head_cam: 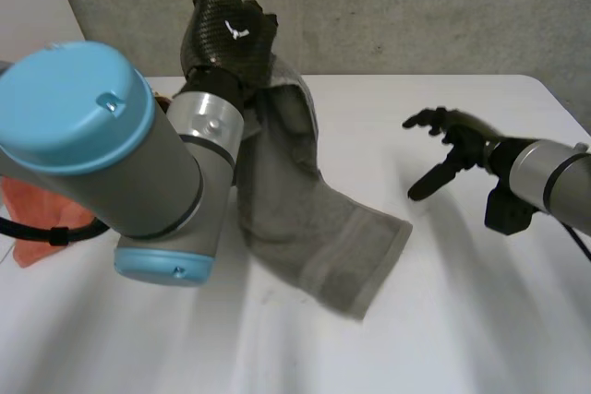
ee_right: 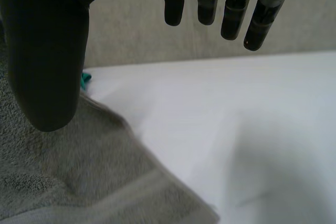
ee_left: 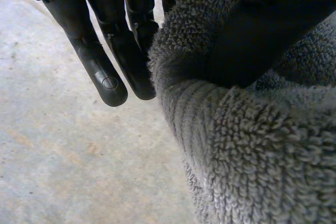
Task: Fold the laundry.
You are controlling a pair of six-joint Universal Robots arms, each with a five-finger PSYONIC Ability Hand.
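Left wrist view, left hand (ee_left: pixel 107 61) pinching grey towel (ee_left: pixel 252 145), right hand (head_cam: pixel 462 142) fingers (ee_right: pixel 233 9) straight

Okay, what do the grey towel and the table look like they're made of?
The grey towel looks like matte cotton terry: the left wrist view shows dense fuzzy loops. The table is smooth, white and hard, perhaps laminate or painted board.
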